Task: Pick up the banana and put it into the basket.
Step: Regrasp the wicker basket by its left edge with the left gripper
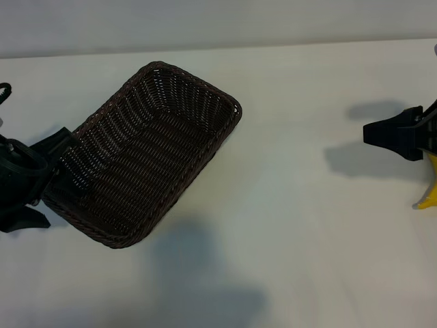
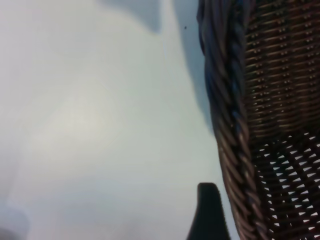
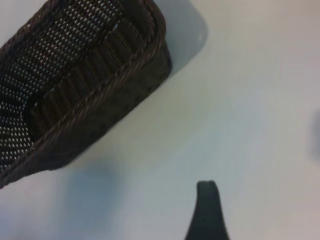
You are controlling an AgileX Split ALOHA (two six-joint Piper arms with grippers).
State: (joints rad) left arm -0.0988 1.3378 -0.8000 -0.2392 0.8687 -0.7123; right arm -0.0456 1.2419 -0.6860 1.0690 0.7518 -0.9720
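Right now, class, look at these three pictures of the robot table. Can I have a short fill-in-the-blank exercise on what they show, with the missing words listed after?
1. The woven basket holds ____ inside it.
2. The banana lies at the exterior view's ____ edge, beside the right gripper.
3. The left gripper is at the basket's ____ end in the exterior view.
4. The basket's colour is dark ____.

Missing words: nothing; right; left; brown

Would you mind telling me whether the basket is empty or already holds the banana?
Empty. The basket shows only bare weave inside, while the banana lies out on the table at the far right edge, beside the right gripper.
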